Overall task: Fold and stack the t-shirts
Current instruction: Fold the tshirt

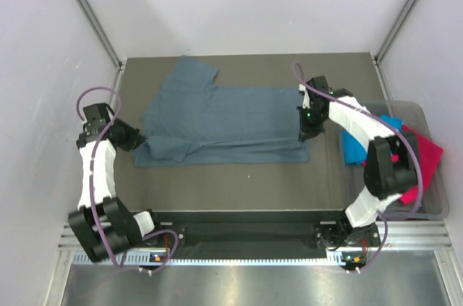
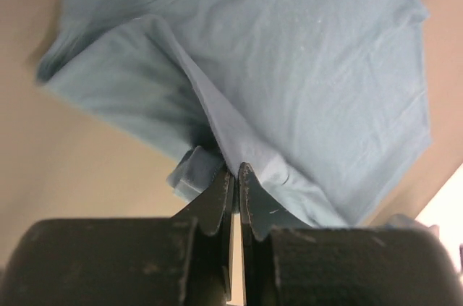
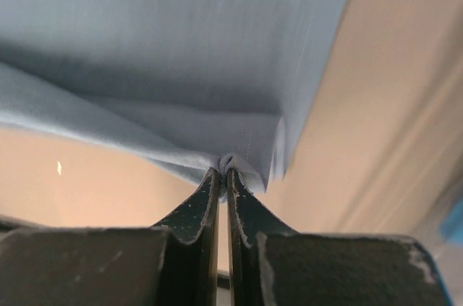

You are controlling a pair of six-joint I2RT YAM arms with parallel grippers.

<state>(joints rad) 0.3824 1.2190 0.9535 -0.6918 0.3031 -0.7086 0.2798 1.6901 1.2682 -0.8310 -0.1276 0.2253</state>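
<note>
While the slate-blue t-shirt (image 1: 224, 121) lies spread across the middle of the bench (image 1: 239, 183), an arm grips it at each end. At centre left of the top view, the left gripper (image 2: 236, 172) is closed tight on a bunched fold of cloth at the shirt's left end. Its wrist view shows the fabric drawn up into a ridge that runs from the fingertips toward the upper left. At centre right of the top view, the right gripper (image 3: 223, 174) is clamped on the shirt's lower right corner. A small pucker of cloth is caught between its tips, and the fabric stretches away across the upper part of its wrist view. The turquoise t-shirt (image 1: 354, 148) and the magenta t-shirt (image 1: 428, 154) sit crumpled in the clear tub (image 1: 434, 208) at the right edge of the top view. Both are partly hidden behind the right arm.
</note>
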